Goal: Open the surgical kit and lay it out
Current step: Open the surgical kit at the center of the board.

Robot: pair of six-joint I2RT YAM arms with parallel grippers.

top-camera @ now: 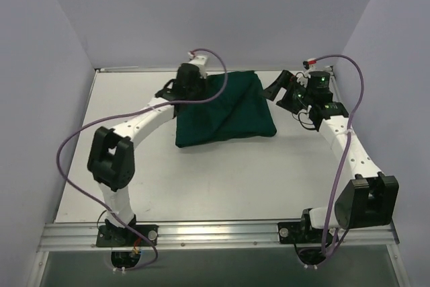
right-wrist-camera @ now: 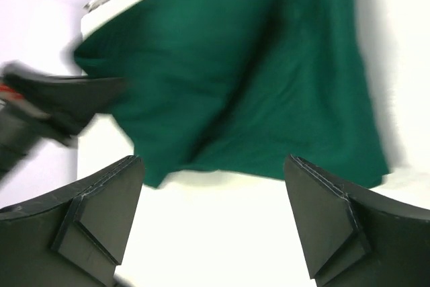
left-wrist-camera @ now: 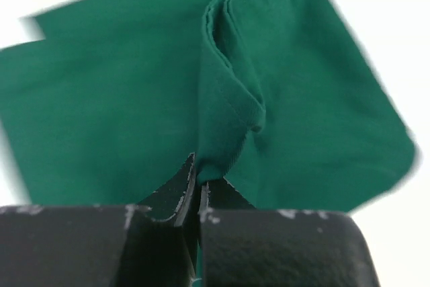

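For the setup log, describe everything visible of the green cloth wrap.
The dark green cloth wrap is a matte woven fabric with stitched hems, folded into a rumpled, roughly rectangular bundle of several layers. It lies on the white table, toward its far side. The left gripper is shut on a raised fold at its far left corner. The right gripper stands open beside its right edge, not touching.

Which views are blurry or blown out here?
Top external: sharp, evenly lit. Left wrist: table blown out white, green cloth soft at its outer edges, left end effector sharp, pinching a fold. Right wrist: cloth smeared by motion blur, right end effector crisper.
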